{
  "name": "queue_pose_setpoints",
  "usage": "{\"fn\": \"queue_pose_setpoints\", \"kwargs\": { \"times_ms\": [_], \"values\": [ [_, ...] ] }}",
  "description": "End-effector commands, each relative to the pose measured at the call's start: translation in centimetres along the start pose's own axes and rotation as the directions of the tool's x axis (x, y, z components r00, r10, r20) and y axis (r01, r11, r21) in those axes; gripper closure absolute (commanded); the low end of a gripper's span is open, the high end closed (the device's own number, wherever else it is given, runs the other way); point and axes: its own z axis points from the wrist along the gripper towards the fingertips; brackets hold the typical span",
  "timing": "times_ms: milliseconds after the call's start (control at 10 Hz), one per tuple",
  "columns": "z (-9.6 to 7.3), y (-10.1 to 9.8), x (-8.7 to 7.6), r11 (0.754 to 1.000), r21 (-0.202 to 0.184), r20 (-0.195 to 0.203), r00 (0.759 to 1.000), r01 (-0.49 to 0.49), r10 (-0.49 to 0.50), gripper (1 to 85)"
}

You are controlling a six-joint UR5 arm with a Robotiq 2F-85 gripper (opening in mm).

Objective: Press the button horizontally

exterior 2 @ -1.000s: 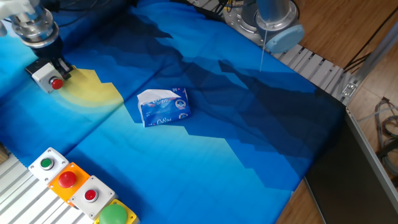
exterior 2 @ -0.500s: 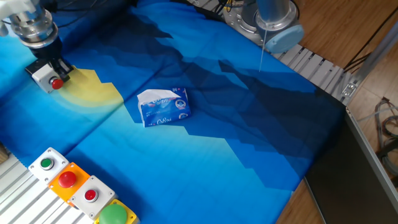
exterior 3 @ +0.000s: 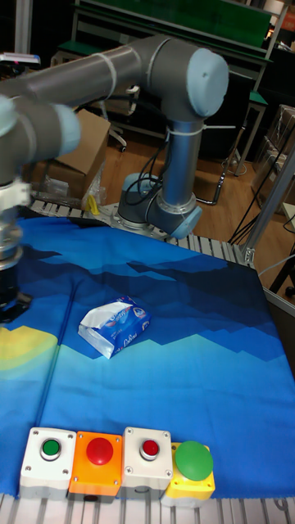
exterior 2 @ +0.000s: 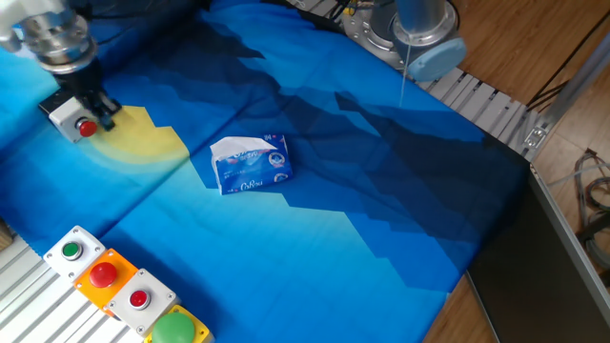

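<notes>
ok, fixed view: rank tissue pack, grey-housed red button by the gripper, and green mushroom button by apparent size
1. tissue pack: clearly largest.
2. green mushroom button: its cap looks bigger than the grey one, but it sits nearest the camera and is cut by the frame edge, so unsure.
3. grey-housed red button: smallest, partly covered by the gripper.

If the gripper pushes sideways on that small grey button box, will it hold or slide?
The button box looks small and loose on the smooth blue cloth, so it will probably slide. It sits low, so tipping seems unlikely. The gripper is right against it, which may brace it.
</notes>
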Motion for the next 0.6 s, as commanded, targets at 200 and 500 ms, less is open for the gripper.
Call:
{"fn": "queue_pose_setpoints", "kwargs": {
  "times_ms": [200, 500],
  "values": [
    [-3.4, 14.2, 1.7, 0.983, -0.045, 0.052, 0.982, -0.178, 0.180, 84.7],
    [-1.5, 10.5, -0.3, 0.993, 0.036, 0.049, 0.993, -0.112, 0.110, 84.7]
  ]
}}
